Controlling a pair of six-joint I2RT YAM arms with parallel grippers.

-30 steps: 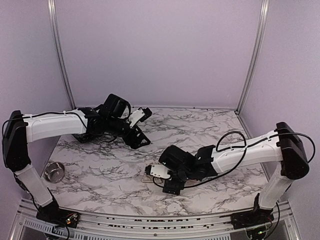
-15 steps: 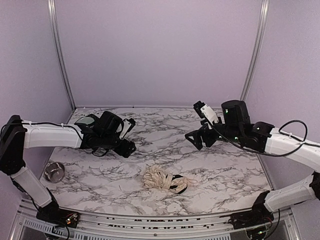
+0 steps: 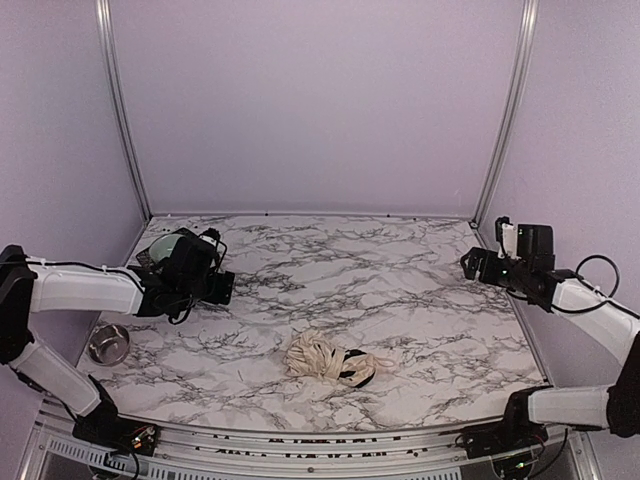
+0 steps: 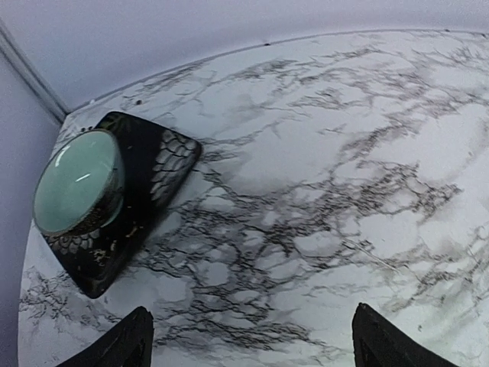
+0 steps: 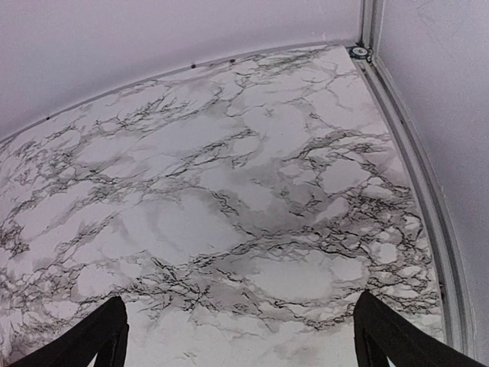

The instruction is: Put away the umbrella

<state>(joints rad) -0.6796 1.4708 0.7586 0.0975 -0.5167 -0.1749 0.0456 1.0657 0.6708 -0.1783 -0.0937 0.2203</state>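
The umbrella [image 3: 328, 359] lies as a bundled heap of cream-beige fabric with a black part at its right end, on the marble table near the front middle. No gripper touches it. My left gripper [image 3: 222, 288] is open and empty at the left of the table, well away from the umbrella. In the left wrist view [image 4: 250, 325] its dark fingertips [image 4: 126, 342] show over bare marble. My right gripper [image 3: 472, 265] is open and empty at the far right. In the right wrist view [image 5: 238, 310] it hovers over bare marble. The umbrella is out of both wrist views.
A black patterned square pad [image 4: 153, 180] with a pale green bowl lies at the back left, also in the top view [image 3: 152, 256]. A small steel bowl [image 3: 108, 343] sits at the front left. The metal frame post [image 5: 370, 23] and wall bound the right side.
The right arm has lifted off the umbrella and drawn back to the far right edge. The left arm has pulled back to the left. The umbrella stays lying where it was.
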